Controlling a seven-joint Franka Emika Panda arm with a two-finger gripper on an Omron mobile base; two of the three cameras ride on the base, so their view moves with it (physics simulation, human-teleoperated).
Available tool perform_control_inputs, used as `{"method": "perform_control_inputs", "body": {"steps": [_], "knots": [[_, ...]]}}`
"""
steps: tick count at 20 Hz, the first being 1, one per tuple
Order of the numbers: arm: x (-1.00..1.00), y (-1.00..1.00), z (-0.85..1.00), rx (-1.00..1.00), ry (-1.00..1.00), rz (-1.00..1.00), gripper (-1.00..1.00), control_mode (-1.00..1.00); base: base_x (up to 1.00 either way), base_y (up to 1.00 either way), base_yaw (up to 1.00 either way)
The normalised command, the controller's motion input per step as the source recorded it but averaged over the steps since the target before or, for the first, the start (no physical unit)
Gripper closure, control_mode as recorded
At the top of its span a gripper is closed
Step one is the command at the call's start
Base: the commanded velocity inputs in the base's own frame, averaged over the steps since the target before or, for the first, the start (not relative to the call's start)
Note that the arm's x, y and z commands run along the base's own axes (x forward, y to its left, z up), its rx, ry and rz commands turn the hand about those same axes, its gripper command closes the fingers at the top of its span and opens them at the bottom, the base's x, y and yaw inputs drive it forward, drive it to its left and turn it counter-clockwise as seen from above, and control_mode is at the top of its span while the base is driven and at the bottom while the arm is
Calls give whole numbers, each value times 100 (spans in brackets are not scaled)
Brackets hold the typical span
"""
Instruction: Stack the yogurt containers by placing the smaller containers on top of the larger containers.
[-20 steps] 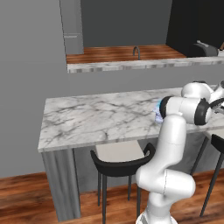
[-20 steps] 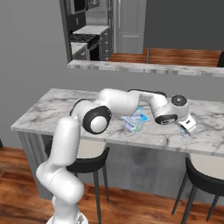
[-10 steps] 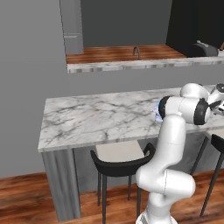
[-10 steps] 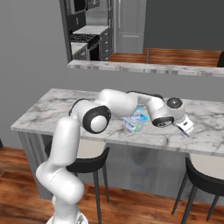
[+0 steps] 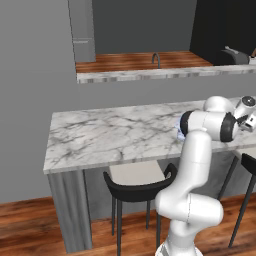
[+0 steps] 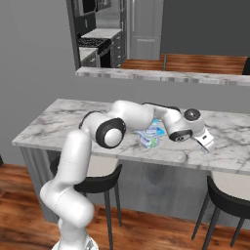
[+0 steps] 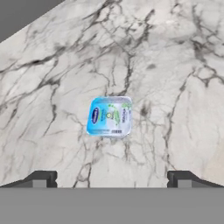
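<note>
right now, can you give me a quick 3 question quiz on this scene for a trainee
1. True or false: the fingers are closed on the yogurt container.
2. In the hand view, the container lies on: A) a wooden floor B) the marble counter C) a stool
3. In the right base view, what stands by the arm's forearm on the counter?

Key:
1. False, they stand open, container free ahead.
2. B
3. A cluster of yogurt containers.

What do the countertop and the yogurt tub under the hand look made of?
Countertop: looks like polished marble, white-grey with dark veins; could be laminate. Yogurt container: probably thin plastic with a printed foil-like lid, blue and white with a glossy label. Rendered, so uncertain.
</note>
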Motion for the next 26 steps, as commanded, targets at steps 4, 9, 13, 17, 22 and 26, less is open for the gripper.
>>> {"method": "perform_control_inputs", "body": {"steps": [4, 9, 13, 17, 22, 26], "knots": [[22, -1, 0, 0, 0, -6, -100, -100, 0, 0, 0], [17, -12, -4, 0, 0, -7, -100, -100, 0, 0, 0], [12, -19, -5, 0, 0, -6, -100, -100, 0, 0, 0], [10, -18, -6, 0, 0, -4, -100, -100, 0, 0, 0], [7, -6, -7, 1, 0, -2, -100, -100, 0, 0, 0], [0, 0, -10, 1, 0, 0, -100, -100, 0, 0, 0]]}}
